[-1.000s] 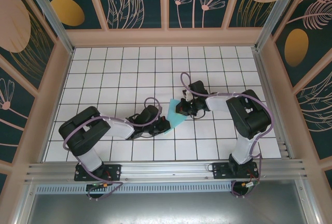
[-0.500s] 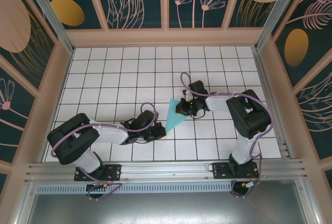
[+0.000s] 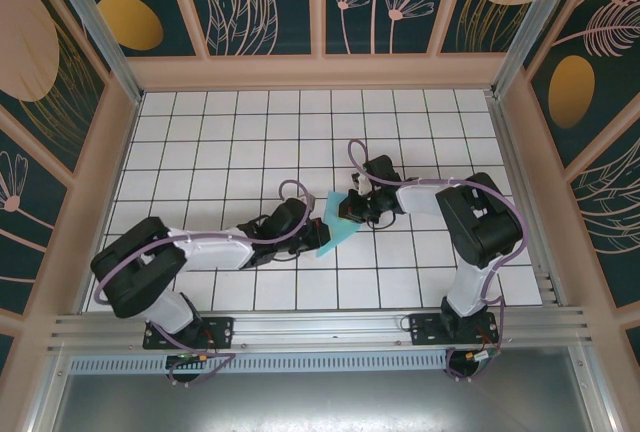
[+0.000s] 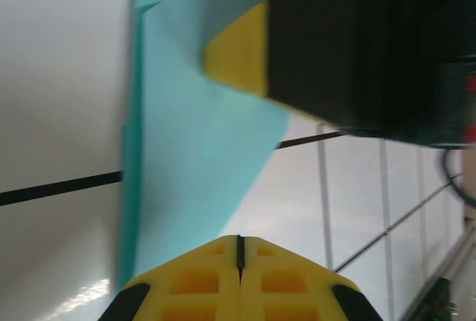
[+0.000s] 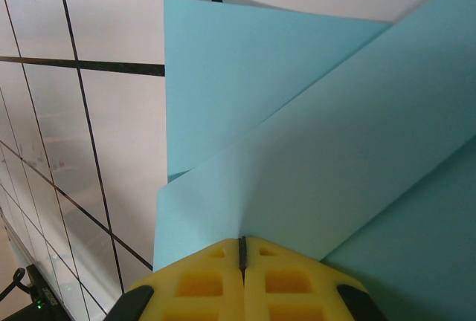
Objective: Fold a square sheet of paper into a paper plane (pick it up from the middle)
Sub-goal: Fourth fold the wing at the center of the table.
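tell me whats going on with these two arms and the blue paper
Two robot arms are folding a thin light-blue sheet of paper on the white gridded table. The paper is partly folded, flaps overlapping, not yet a plane. The right gripper, shut, meets its far edge; the left gripper, also shut, is at its near-left edge.

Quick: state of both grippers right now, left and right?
Left gripper: closed, tips just above the blue paper; not pinching it.
Right gripper: closed, tips at the same paper; pinch cannot be told.

A folded light-blue sheet of paper (image 3: 335, 232) lies on the white-tiled table (image 3: 220, 142).
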`<state>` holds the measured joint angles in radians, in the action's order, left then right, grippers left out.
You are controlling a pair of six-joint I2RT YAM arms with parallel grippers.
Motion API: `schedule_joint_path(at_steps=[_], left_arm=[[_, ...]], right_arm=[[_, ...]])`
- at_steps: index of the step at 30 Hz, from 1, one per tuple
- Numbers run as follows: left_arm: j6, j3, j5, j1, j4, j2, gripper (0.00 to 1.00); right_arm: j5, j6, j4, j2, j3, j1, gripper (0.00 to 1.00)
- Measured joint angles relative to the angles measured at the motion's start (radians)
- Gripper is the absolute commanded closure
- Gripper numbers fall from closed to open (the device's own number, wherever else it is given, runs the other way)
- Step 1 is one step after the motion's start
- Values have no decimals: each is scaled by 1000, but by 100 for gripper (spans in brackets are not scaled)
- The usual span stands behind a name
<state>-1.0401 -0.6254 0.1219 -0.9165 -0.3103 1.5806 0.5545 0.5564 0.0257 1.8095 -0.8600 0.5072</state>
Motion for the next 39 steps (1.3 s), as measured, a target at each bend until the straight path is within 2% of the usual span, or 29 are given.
schedule_joint_path(at_steps=[8,13,21,23,31,39], left_arm=[[-28,45,0,0,-2,52,100],[-54,75,1,0,-60,52,100],[-65,86,2,0,-82,52,100],[-65,86,2,0,-82,52,100],[-65,86,3,0,-83,54,100],[-65,85,3,0,-82,55,100]], right_arm=[[0,0,2,-3,-2,1,98],[-10,-10,4,-14,-1,6,97],[7,-90,-3,-136,-1,28,95],[15,-100,-6,-146,-1,46,99],[23,-106,0,-98,25,133,100],[28,-117,13,-32,26,141,100]])
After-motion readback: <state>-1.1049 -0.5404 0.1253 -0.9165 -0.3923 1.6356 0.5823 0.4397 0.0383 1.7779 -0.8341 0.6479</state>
